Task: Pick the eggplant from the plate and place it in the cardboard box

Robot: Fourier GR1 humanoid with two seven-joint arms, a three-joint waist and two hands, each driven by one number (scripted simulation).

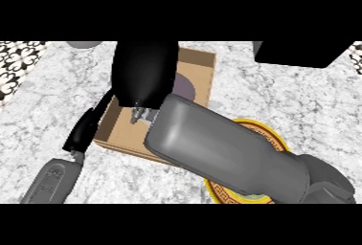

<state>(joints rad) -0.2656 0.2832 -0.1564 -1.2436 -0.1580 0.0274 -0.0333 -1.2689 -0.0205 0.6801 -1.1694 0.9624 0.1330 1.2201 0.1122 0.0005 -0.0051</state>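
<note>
While the right forearm crosses the frame from lower right to upper left, these points show:

Right hand: right hand (145, 72) — black, over the cardboard box (200, 60), seen from its back. Whether its fingers are curled or straight cannot be told from this view; some small grey wrist parts show at its lower edge, over the box floor.

Right forearm: right forearm (226, 150) — a grey casing running from the lower right corner up toward the box, covering the box's near right side and most of the plate.

Eggplant: eggplant (185, 86) — a rounded dull purple shape inside the box, just right of the hand and partly hidden by it and by the forearm. Whether the hand touches it cannot be told.

Cardboard box: brown, open on top, standing on the marble counter (297, 105); its far right corner and left wall are visible.

Plate: plate (272, 136) — yellow rim with a dark patterned band, to the right of the box, mostly under the forearm.

Left hand: left hand (83, 129) — black, narrow as seen here, beside the box's left wall, with the grey left forearm (51, 179) below it at the lower left. Its fingers cannot be made out.

Other: a black object (297, 52) at the upper right edge.
</note>
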